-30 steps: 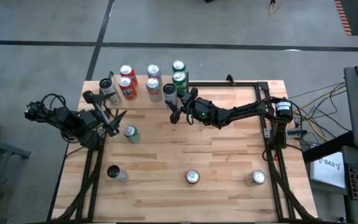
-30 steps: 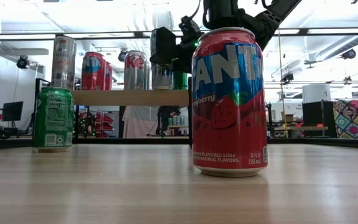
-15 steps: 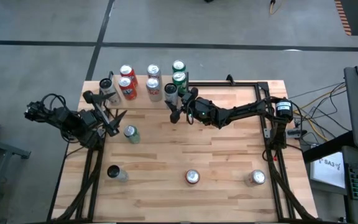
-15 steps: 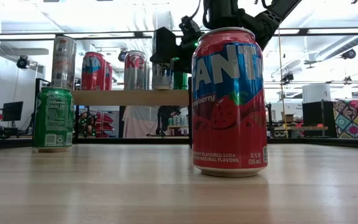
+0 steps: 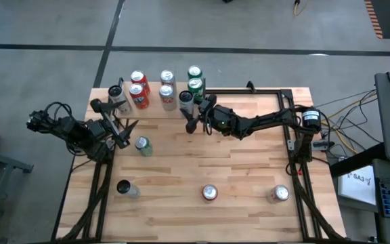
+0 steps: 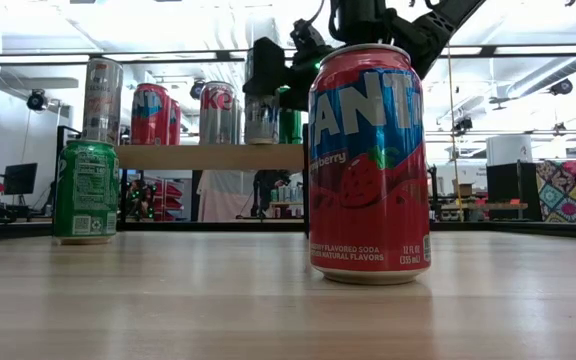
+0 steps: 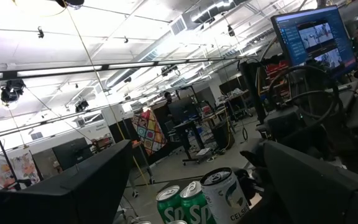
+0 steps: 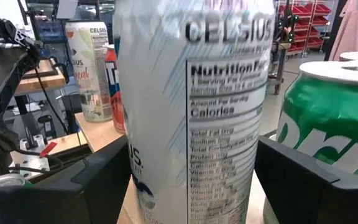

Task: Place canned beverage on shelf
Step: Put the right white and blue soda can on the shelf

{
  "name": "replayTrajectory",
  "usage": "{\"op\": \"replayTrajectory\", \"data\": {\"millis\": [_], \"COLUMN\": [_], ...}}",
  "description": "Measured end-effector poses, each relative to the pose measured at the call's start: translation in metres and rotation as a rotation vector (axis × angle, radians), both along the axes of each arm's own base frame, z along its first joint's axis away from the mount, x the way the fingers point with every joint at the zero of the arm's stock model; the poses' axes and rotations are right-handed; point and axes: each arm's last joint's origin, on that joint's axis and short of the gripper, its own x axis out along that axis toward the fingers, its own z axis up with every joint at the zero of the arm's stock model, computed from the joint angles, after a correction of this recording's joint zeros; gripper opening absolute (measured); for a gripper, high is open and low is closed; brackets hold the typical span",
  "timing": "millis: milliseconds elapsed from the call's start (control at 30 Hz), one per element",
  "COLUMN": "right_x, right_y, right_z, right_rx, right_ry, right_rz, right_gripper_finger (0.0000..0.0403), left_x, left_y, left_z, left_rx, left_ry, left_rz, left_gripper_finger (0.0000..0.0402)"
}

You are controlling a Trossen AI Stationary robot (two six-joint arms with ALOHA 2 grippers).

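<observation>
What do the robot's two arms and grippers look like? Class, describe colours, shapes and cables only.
Both arms are black, slim and jointed. The right arm has a round silver cap at its base joint and ends in the right gripper with two dark flat fingers. The left arm carries looped black cables, and the left gripper has thin black fingers.

A robotics laboratory in a large open-plan industrial hall. The plank-topped table [image 5: 202,163] stands on a grey concrete floor [image 5: 46,27] crossed by painted lines, with loose cables [image 5: 347,105] running from its right side. Beyond the table, the low view shows a white ceiling with exposed ducts [image 6: 558,85], a patterned partition [image 6: 571,190] and red storage bins [image 6: 163,190]. The left wrist view adds a computer monitor [image 7: 312,38] showing camera feeds, and further workbenches [image 7: 191,127].
</observation>
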Motion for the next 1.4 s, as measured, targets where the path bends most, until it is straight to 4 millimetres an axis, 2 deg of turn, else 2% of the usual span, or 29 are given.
{"op": "replayTrajectory", "data": {"millis": [633, 1233, 1400], "right_x": [-0.007, -0.020, -0.026], "right_y": [0.001, 0.007, 0.015], "right_z": [0.019, 0.051, 0.065], "right_rx": [-0.043, -0.089, -0.118], "right_ry": [-0.026, -0.098, -0.119], "right_rz": [0.001, 0.013, 0.026], "right_gripper_finger": [0.0316, 0.0318, 0.0314], "left_x": [0.000, 0.000, 0.000], "left_y": [0.000, 0.000, 0.000], "left_z": [0.000, 0.000, 0.000], "left_rx": [-0.002, -0.003, -0.002], "left_ry": [-0.001, 0.000, 0.000], "left_rz": [-0.001, -0.001, -0.001], "left_gripper_finger": [0.0349, 0.0349, 0.0349]}}
